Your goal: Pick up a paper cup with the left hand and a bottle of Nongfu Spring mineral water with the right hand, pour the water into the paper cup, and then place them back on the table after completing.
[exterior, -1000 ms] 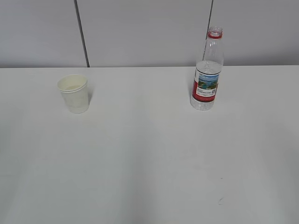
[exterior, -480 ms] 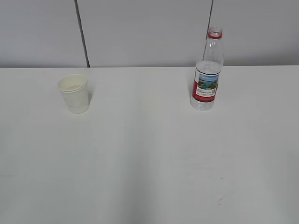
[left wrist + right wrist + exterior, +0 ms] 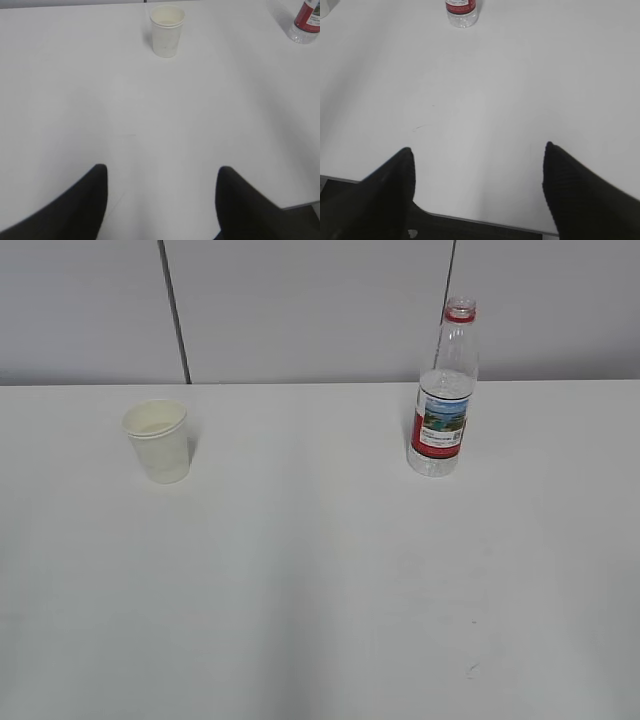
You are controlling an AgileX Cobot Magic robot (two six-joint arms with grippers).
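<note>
- Beneath both grippers spreads the table [image 3: 320, 570], white and flat, with faint scuff marks; its near edge shows under the right hand's fingers in the right wrist view
- the left hand [image 3: 161, 172] hangs over the near part of the table with its two black fingers spread wide and nothing between them
- the right hand [image 3: 478, 150] hangs likewise, jaws wide apart and empty
- the bottle [image 3: 443, 390] stands upright well ahead of the right hand and slightly to its left; it has a red label and a red neck ring, and no cap shows on it
- the water [image 3: 447, 382] reaches about to the bottle's shoulder
- the paper cup [image 3: 167, 30] stands upright well ahead of the left hand, almost straight in line with the gap between its fingers; whether it holds anything I cannot tell
</note>
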